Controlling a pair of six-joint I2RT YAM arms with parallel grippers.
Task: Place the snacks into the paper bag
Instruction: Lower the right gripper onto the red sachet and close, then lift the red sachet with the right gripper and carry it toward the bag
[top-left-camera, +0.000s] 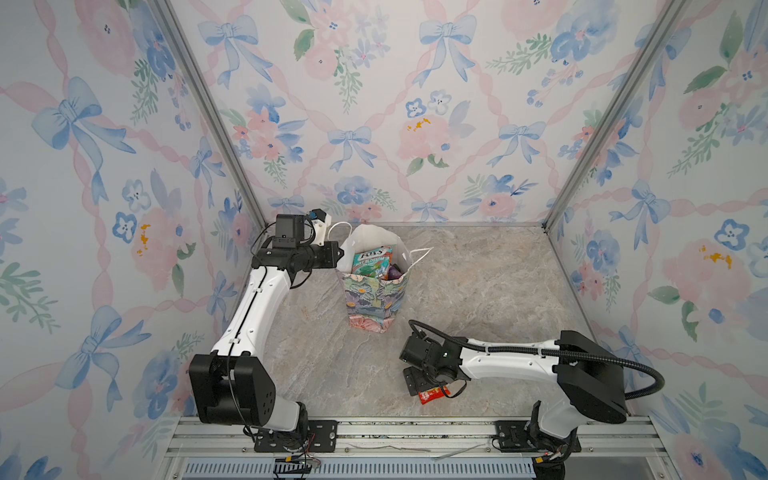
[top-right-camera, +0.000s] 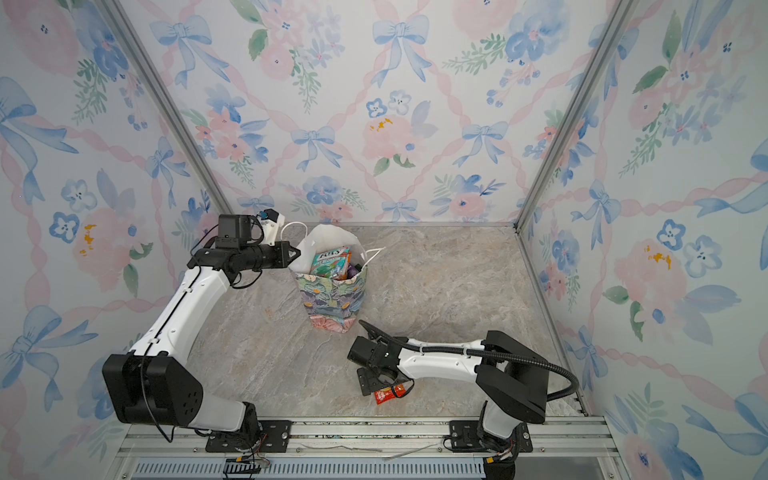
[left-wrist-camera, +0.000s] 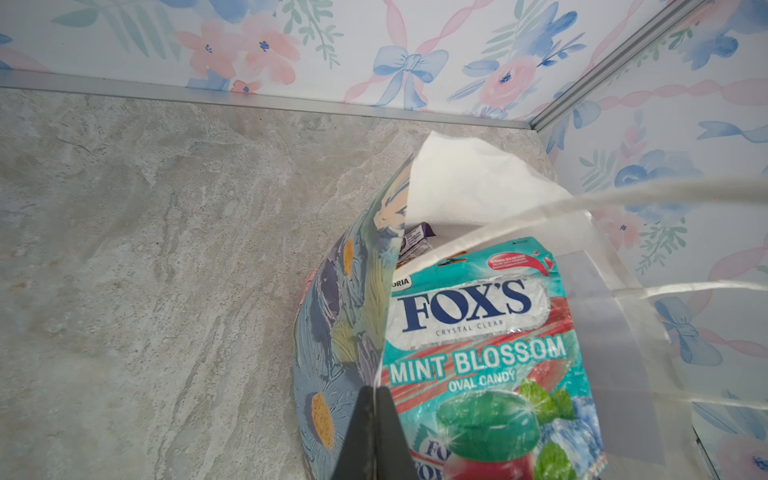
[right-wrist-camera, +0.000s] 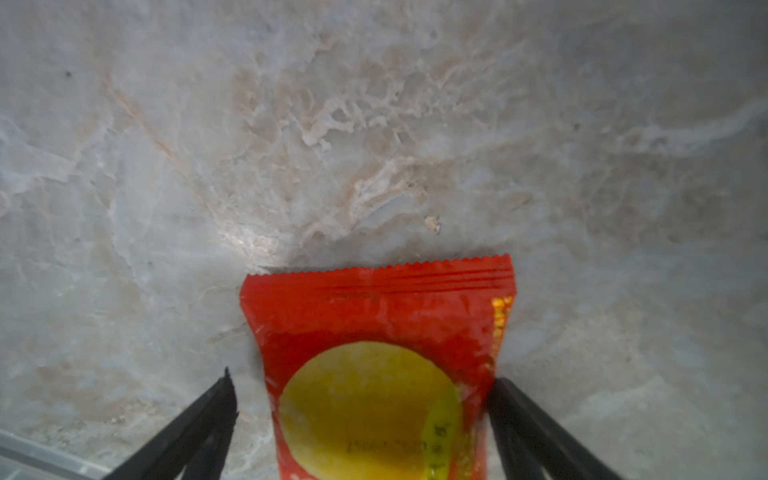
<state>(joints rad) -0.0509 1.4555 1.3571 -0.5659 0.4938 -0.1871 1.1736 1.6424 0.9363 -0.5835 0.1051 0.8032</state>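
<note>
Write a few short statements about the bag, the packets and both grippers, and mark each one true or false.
1. The left gripper is shut on the rim of the paper bag. True.
2. The red packet is inside the bag. False: it lies on the table, between the open jaws of the right gripper.
3. A teal FOX'S packet sits inside the bag. True.
4. The bag lies flat on its side. False: it stands upright.
</note>
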